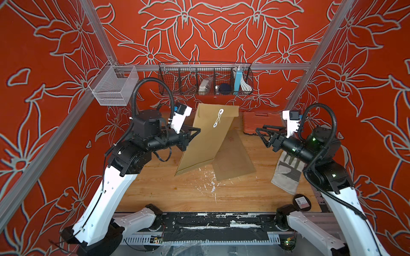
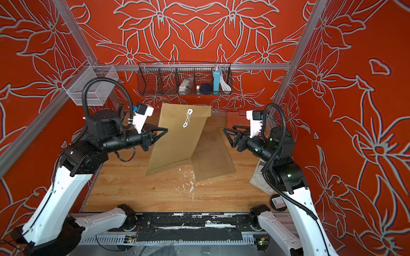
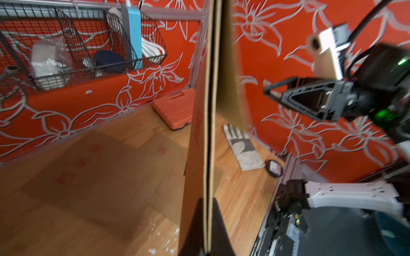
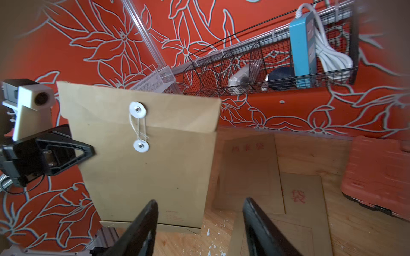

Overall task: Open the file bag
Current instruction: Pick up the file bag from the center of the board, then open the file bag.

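A brown paper file bag point(image 1: 206, 137) point(image 2: 177, 137) point(image 4: 144, 166) hangs upright over the wooden table point(image 1: 177, 195), tilted, with its lower edge near the surface. Its flap is down, and string is wound between the two white discs point(image 1: 218, 117) point(image 4: 138, 127). My left gripper point(image 1: 196, 133) point(image 2: 165, 130) point(image 3: 208, 204) is shut on the bag's left edge, a finger on each face. My right gripper point(image 1: 260, 128) point(image 2: 228, 128) point(image 4: 199, 200) stands open to the right of the bag, apart from it, with nothing between its fingers.
More file bags point(image 1: 233, 159) lie flat on the table behind the held one. A red tool case point(image 1: 259, 122) sits at the back right, a grey glove point(image 1: 288, 170) and a black round tin point(image 1: 301, 202) under the right arm. A wire basket point(image 1: 205, 81) hangs on the back rail.
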`<state>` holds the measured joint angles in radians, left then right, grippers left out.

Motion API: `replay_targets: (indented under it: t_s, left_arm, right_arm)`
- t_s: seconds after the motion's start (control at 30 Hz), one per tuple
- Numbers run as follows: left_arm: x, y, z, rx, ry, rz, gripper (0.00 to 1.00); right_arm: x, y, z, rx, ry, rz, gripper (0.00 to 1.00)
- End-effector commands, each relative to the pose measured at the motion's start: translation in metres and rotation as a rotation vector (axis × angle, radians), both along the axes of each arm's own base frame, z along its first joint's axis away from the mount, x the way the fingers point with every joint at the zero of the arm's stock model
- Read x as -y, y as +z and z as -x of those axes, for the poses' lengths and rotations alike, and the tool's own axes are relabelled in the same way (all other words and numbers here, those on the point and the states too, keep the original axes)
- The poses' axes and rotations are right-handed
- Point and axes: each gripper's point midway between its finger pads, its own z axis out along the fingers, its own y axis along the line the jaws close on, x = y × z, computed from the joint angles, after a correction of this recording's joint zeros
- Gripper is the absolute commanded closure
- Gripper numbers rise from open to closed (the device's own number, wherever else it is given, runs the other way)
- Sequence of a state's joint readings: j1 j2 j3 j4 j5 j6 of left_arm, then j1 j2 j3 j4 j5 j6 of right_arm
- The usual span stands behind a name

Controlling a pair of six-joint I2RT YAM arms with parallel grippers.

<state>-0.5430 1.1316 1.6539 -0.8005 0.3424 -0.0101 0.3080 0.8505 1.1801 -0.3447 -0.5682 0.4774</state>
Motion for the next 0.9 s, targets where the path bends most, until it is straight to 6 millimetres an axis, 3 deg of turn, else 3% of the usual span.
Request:
replay_targets:
  t_s: [0.0,0.13,0.37,0.87]
  left_arm:
    - [-0.019,-0.019,-0.01,0.094,0.133,-0.295,1.0]
    - [-0.01,-0.021,-0.012,0.172,0.167,-0.454,1.0]
    - [0.01,-0.011,-0.015,0.316,0.212,-0.651,1.0]
    - [0.027,0.0,-0.014,0.385,0.248,-0.689,1.0]
  right_arm:
    - [-0.024,0.003,0.005,0.036,0.163,-0.062,0.37]
    - [-0.036,0.001,0.007,0.042,0.257,-0.107,0.37]
    - [-0.039,-0.013,-0.002,0.002,0.258,-0.141,0.37]
    - [-0.068,-0.026,-0.02,-0.056,0.263,-0.348,0.42]
